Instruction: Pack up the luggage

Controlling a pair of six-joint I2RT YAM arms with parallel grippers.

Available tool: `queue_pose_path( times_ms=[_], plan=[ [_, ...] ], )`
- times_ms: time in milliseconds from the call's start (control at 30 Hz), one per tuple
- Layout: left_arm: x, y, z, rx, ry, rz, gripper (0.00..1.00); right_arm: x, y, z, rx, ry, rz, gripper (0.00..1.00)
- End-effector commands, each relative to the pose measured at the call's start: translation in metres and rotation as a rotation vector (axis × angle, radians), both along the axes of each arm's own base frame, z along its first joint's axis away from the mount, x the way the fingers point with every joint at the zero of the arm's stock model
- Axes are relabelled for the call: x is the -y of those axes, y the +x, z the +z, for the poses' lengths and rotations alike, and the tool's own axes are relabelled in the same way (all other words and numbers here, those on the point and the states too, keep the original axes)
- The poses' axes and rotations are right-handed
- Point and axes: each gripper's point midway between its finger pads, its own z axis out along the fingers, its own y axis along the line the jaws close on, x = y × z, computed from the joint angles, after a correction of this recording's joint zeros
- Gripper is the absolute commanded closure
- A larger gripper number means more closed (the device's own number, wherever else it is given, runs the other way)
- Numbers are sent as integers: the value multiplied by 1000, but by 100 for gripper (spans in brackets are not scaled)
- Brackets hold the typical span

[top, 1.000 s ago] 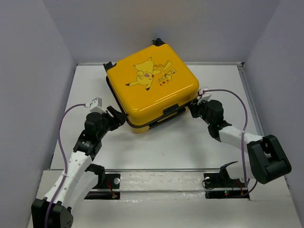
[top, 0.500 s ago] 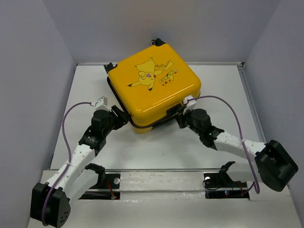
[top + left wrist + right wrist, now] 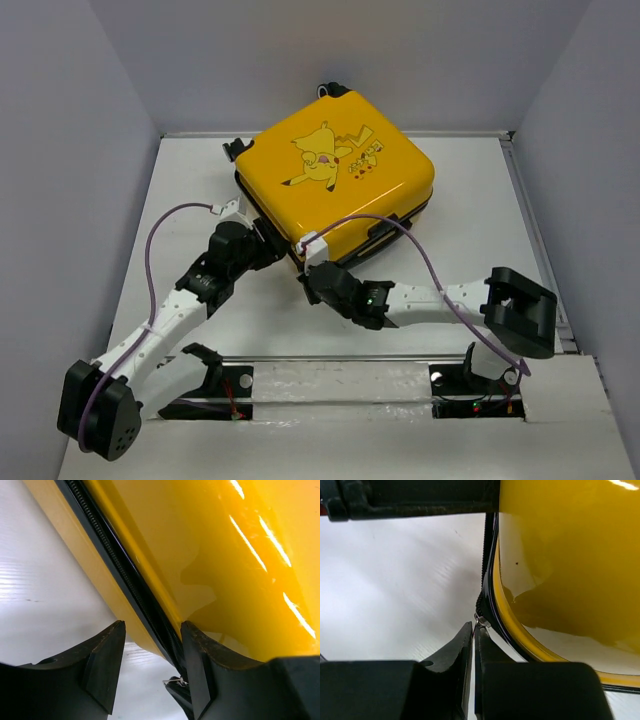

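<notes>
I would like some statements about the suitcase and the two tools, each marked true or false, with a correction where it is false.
1. The luggage has its lid down, and the cartoon print faces up. True.
2. The right tool is wide open. False: it is shut, its tips at a small metal pull on the zipper.
3. The left tool is open, close to the zipper. True.
4. The luggage stands upright on its wheels. False: it lies flat on the table.
</notes>
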Motion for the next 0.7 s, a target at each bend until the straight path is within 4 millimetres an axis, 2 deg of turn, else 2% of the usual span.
queue_pose_path(
  times_ms=[0, 33, 67, 167, 200, 233, 267, 300, 333, 400, 433, 500, 533, 567, 600, 633, 667],
  plan=[
    [23, 7, 101, 251, -90, -103, 39, -86, -49, 74, 47, 353, 228, 93],
    [21, 8, 111, 264, -78, -105, 39, -89, -49, 76, 56, 375, 237, 93],
    [17, 6, 108, 252, -44, -102, 39, -91, -45, 71, 60, 382, 215, 93],
    [14, 6, 121, 273, -34, -104, 32, -93, -41, 73, 51, 429, 180, 93],
    [13, 9, 134, 295, -30, -102, 23, -88, -46, 66, 20, 438, 183, 93],
    [6, 14, 134, 284, -6, -78, 19, -82, -48, 65, 8, 451, 178, 93],
    [0, 18, 137, 285, 18, -69, 10, -75, -51, 62, -9, 461, 172, 93],
    [-2, 24, 150, 302, 11, -72, 6, -57, -54, 58, -19, 454, 159, 93],
    [-17, 36, 154, 306, 20, -30, 3, -48, -56, 56, -28, 448, 151, 93],
    [-30, 50, 160, 306, 11, -10, 1, -31, -63, 46, -61, 412, 150, 93],
    [-35, 56, 162, 306, 11, 1, 1, -22, -67, 55, -63, 424, 162, 93],
    [-55, 78, 160, 292, 29, 68, 1, -7, -80, 35, -117, 355, 197, 93],
    [-60, 89, 154, 270, 27, 82, 1, -1, -86, 38, -132, 355, 210, 93],
    [-74, 100, 151, 263, 27, 120, 1, 6, -90, 30, -163, 327, 206, 93],
    [-79, 112, 143, 231, 17, 136, 1, 9, -93, 30, -176, 330, 210, 91],
    [-81, 116, 139, 211, -4, 128, 1, 13, -94, 29, -185, 330, 206, 83],
    [-85, 125, 140, 222, -22, 135, 1, 20, -95, 26, -207, 322, 188, 61]
  ],
)
